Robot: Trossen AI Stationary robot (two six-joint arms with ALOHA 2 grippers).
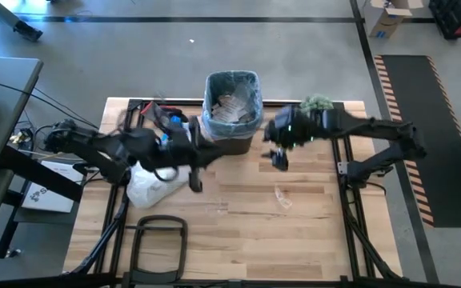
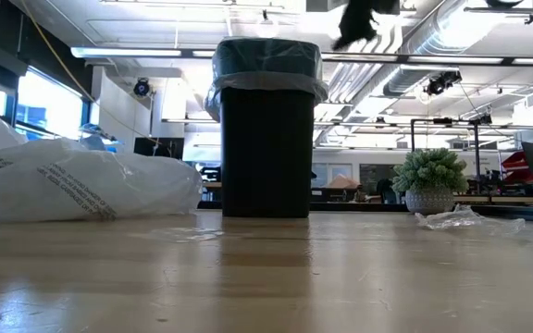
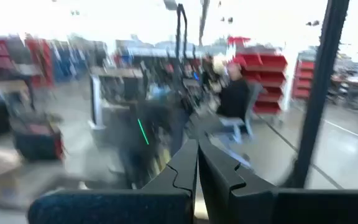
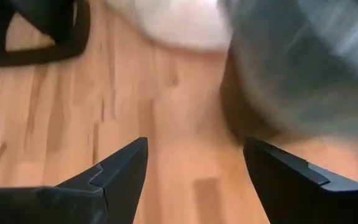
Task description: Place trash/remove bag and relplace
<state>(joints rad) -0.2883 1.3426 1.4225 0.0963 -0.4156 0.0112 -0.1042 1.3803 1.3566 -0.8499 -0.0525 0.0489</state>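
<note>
The black bin (image 1: 232,112) (image 2: 266,129) stands at the table's far middle. The light-blue bag (image 1: 250,80) (image 2: 266,69) lines it and folds over its rim. Paper and wrapper trash (image 1: 229,108) lies inside. One clear wrapper (image 1: 282,196) (image 2: 461,219) lies on the table to the bin's right and nearer. My right gripper (image 1: 278,160) (image 4: 194,168) is open, raised above bare wood just right of the bin, and shows as a dark shape (image 2: 359,23) in the low view. My left gripper (image 1: 194,180) (image 3: 197,168) is shut and empty, left of the bin and nearer.
A whiter plastic bag (image 1: 150,184) (image 2: 81,180) lies under the left arm. A small green plant (image 1: 317,102) (image 2: 430,180) stands at the far edge, right of the bin. A black frame (image 1: 158,236) lies at the near left. A person sits in the room beyond.
</note>
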